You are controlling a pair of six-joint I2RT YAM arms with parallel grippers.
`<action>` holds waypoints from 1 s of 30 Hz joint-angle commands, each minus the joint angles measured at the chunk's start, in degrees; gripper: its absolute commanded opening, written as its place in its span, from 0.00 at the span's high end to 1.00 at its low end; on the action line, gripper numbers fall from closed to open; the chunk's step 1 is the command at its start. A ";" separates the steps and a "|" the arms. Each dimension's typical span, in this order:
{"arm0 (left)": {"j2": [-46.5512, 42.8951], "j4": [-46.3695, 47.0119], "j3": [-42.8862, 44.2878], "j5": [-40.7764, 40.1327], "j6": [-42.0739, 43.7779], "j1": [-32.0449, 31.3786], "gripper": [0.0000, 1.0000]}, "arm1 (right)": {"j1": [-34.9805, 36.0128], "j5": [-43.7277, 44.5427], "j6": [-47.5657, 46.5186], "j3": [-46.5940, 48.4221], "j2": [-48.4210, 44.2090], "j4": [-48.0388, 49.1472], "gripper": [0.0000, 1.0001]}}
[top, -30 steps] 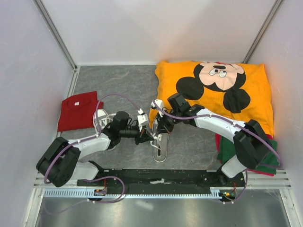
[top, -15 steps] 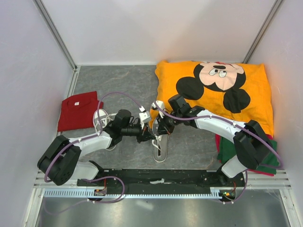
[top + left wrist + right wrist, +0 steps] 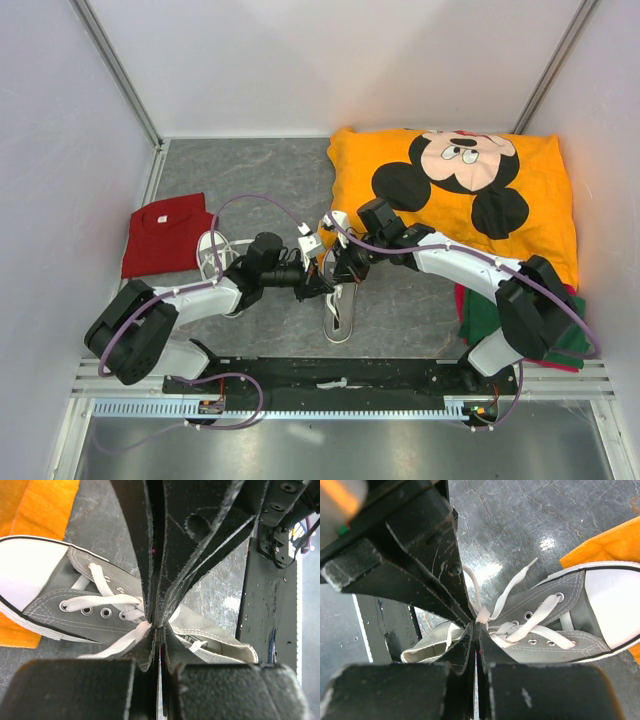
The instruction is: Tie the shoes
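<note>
One grey canvas shoe [image 3: 337, 308] with a white toe cap lies on the grey table between my arms, toe toward the orange cloth. It shows in the left wrist view [image 3: 95, 617] and the right wrist view [image 3: 565, 630]. My left gripper [image 3: 318, 284] [image 3: 159, 626] and right gripper [image 3: 341, 274] [image 3: 477, 624] meet tip to tip over its tongue. Each is shut on the white lace [image 3: 107, 600] [image 3: 512, 587] at the top eyelets. The second shoe [image 3: 213, 247] lies to the left, partly hidden by my left arm.
An orange Mickey Mouse cloth [image 3: 450, 190] covers the back right and touches the shoe's toe. A folded red shirt [image 3: 165, 232] lies at the left. Green and red cloth [image 3: 560, 325] sits at the right by my right arm. A black rail [image 3: 320, 375] runs along the near edge.
My left gripper has moved a little to the right, up against the right gripper's tips over the shoe. The right gripper and the shoe have hardly moved.
</note>
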 commanded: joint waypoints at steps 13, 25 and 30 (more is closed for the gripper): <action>0.78 16.39 -4.47 -2.68 -6.89 0.27 0.98 | -0.48 -3.77 1.17 -0.43 -1.96 -0.13 0.70; 1.13 17.89 -5.97 -1.71 -5.04 0.36 0.98 | -9.71 -10.19 4.44 -0.34 -1.43 -0.04 0.62; 1.04 18.68 -6.15 -0.83 -4.87 0.28 0.98 | -9.71 -10.80 -0.74 -1.31 -0.03 0.05 0.65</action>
